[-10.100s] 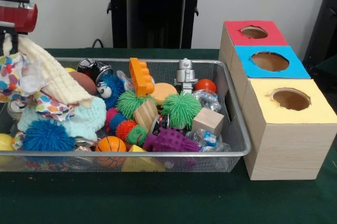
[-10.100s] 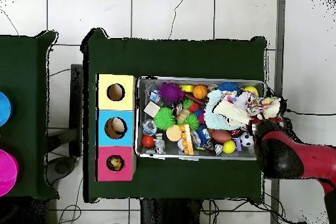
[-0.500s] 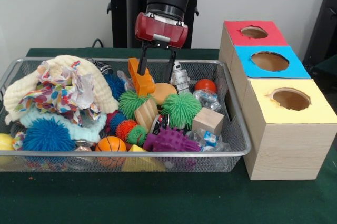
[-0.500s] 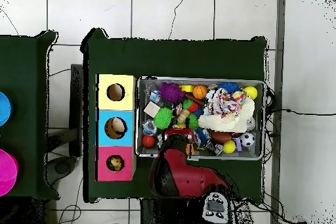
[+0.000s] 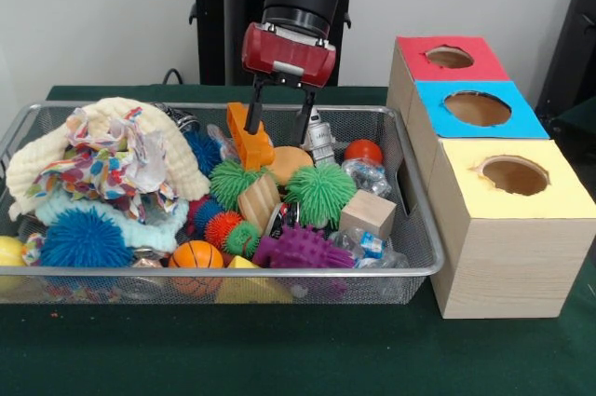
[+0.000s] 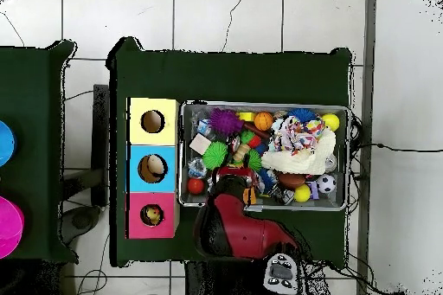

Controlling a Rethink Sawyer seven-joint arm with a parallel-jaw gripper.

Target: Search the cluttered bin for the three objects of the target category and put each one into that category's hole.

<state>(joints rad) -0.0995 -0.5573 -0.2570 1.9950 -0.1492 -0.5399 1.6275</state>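
The wire mesh bin [image 5: 414, 270] is full of toys. My gripper [image 5: 277, 133] hangs over its far middle, open and empty, jaws pointing down. One finger [image 5: 253, 109] is right next to an orange plastic piece [image 5: 249, 143]; a tan disc [image 5: 290, 162] lies just below the gap. A white toy figure [image 5: 319, 137] stands beside the other finger. Nearby are green spiky balls [image 5: 319, 193], wooden blocks [image 5: 366, 212], a red ball [image 5: 363, 150] and a purple spiky toy [image 5: 300, 249]. In the overhead view the arm [image 6: 238, 222] hides the gripper over the bin [image 6: 264, 105].
Three cardboard boxes with holes stand beside the bin: red [image 5: 450, 58], blue [image 5: 477, 108], yellow [image 5: 514, 175]. A pile of cloths [image 5: 102, 158] fills the bin's other end, with a blue spiky ball [image 5: 84, 238] and a small basketball [image 5: 196, 256] in front.
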